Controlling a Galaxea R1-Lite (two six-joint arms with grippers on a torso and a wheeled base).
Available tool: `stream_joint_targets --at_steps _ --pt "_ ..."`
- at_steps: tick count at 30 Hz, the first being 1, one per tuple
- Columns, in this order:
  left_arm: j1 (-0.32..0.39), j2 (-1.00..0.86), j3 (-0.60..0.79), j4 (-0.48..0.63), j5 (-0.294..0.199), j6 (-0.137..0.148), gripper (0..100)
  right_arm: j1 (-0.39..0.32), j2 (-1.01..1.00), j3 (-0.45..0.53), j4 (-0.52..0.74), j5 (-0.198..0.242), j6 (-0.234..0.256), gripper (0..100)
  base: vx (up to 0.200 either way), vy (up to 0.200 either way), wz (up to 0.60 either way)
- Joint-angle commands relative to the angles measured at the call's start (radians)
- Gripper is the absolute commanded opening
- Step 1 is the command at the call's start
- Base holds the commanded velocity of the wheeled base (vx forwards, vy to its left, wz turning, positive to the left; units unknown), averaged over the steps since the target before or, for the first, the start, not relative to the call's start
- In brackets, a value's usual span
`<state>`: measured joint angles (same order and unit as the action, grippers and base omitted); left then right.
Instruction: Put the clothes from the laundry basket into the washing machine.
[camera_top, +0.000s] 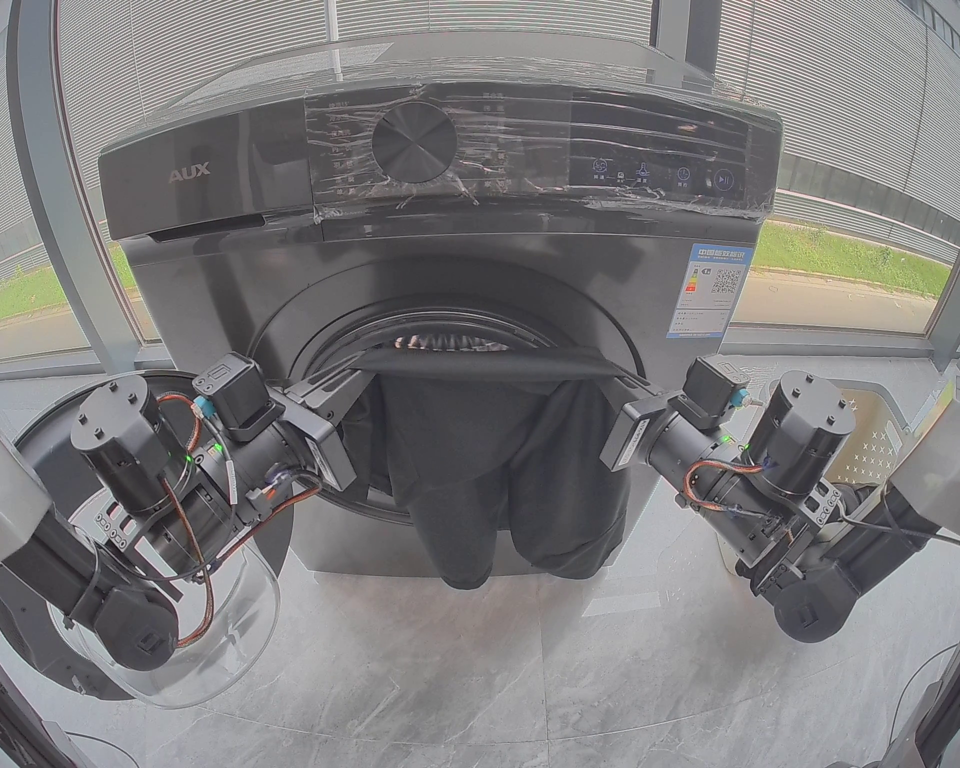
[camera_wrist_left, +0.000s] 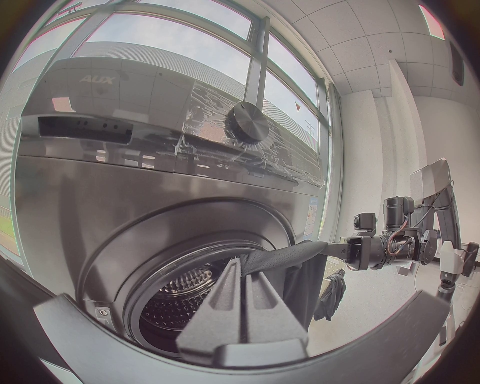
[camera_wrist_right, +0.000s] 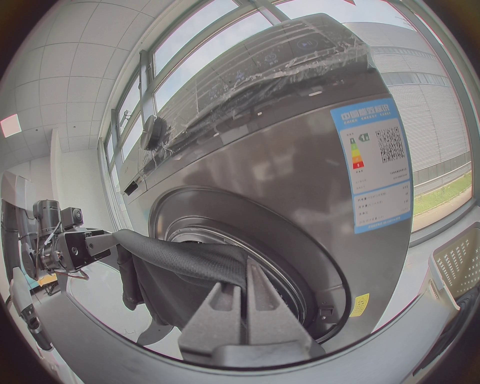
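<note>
We see a black fabric garment (camera_top: 480, 440) stretched between the two arms in front of the round mouth of the dark grey front-loading washing machine (camera_top: 450, 270). Its upper edge is pulled into a taut band, and that long axis runs level from the robot's left to its right across the upper part of the opening. The rest of the cloth hangs straight down from the band in two loose lobes. Their lower ends point at the pale marbled tile floor (camera_top: 600, 650) and hang below the rim of the opening.

The left jaws are closed on the left end of the band, and the right jaws are clamped on the right end. Both sit just outside the opening, at about the same height.

The head view hides most of the machine's inside behind the cloth. From the left wrist, the garment (camera_wrist_left: 285, 255) leaves the perforated metal drum (camera_wrist_left: 185, 285) exposed beside it. The head view also has the clear round glass door (camera_top: 200, 620) swung open on the robot's left.

From the right wrist, the garment (camera_wrist_right: 185, 257) crosses the opening, and the white perforated plastic laundry basket (camera_wrist_right: 457, 260) stands beside the machine on the robot's right
</note>
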<state>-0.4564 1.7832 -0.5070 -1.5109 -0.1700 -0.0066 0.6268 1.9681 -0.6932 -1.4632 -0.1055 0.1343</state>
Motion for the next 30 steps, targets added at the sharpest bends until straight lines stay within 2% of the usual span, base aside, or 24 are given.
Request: stream_joint_targets --at_steps 1,10,11,27,30 --pt "-0.001 -0.013 0.013 0.000 -0.002 0.000 0 0.001 -0.015 0.001 0.000 0.000 0.001 0 0.000 0.000 0.00" --pt "0.002 -0.011 0.053 0.000 -0.016 0.000 0 0.013 -0.017 -0.014 -0.008 0.000 0.004 0 0.000 0.000 0.00" --pt "0.004 -0.008 0.053 0.000 -0.016 0.000 100 0.014 -0.017 -0.019 -0.008 0.000 0.004 0 0.000 0.000 0.00" --pt "-0.002 0.087 0.091 -0.002 -0.014 0.004 100 0.033 -0.023 -0.029 -0.008 0.000 0.004 0 0.000 0.000 0.00" --pt "-0.031 0.116 0.116 -0.003 -0.019 0.004 100 0.033 -0.025 -0.037 -0.008 -0.002 0.004 0 0.000 0.000 0.00"
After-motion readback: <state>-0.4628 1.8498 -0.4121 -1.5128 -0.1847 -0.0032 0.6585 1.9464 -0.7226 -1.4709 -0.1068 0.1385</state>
